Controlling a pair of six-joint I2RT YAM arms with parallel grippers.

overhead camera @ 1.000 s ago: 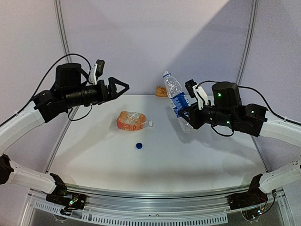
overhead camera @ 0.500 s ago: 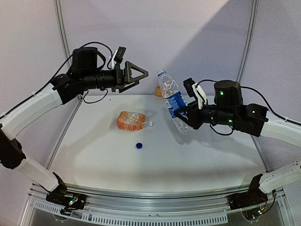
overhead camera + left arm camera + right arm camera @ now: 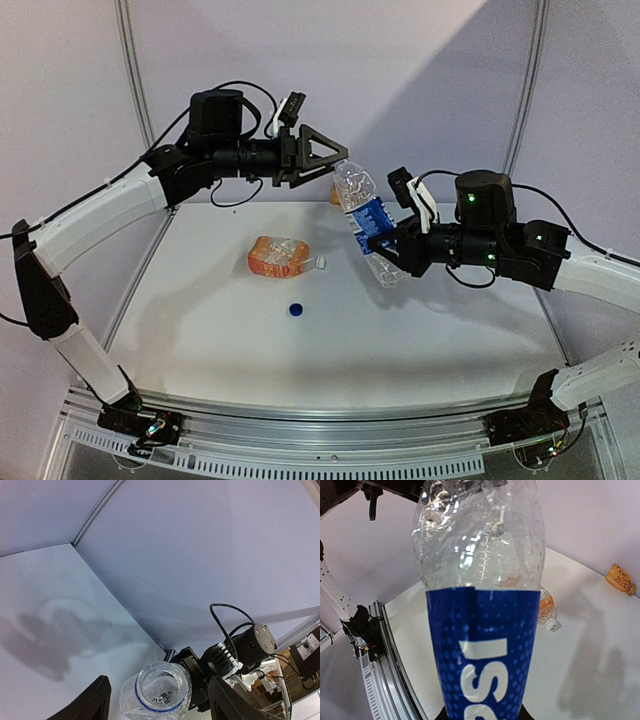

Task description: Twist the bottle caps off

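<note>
My right gripper (image 3: 396, 251) is shut on the blue label of the slim clear water bottle (image 3: 366, 220), holding it tilted up and to the left above the table. The water bottle (image 3: 482, 630) fills the right wrist view. Its mouth (image 3: 161, 684) has no cap, only a blue ring. My left gripper (image 3: 338, 165) is open at the bottle's top, with a finger (image 3: 97, 702) on each side of the neck and gaps between. The dark blue cap (image 3: 296, 309) lies on the table. The orange bottle (image 3: 280, 257) lies flat with its white cap (image 3: 320, 263) on.
A small orange thing (image 3: 343, 195) lies at the table's back edge, also seen in the right wrist view (image 3: 620, 580). Grey frame posts (image 3: 135, 90) stand at the back corners. The white table (image 3: 300, 360) ends at a metal rail near the arm bases.
My left arm swung right and forward until its jaws straddle the bottle's top, and the jaws narrowed. My right arm leaned the bottle further left toward it.
</note>
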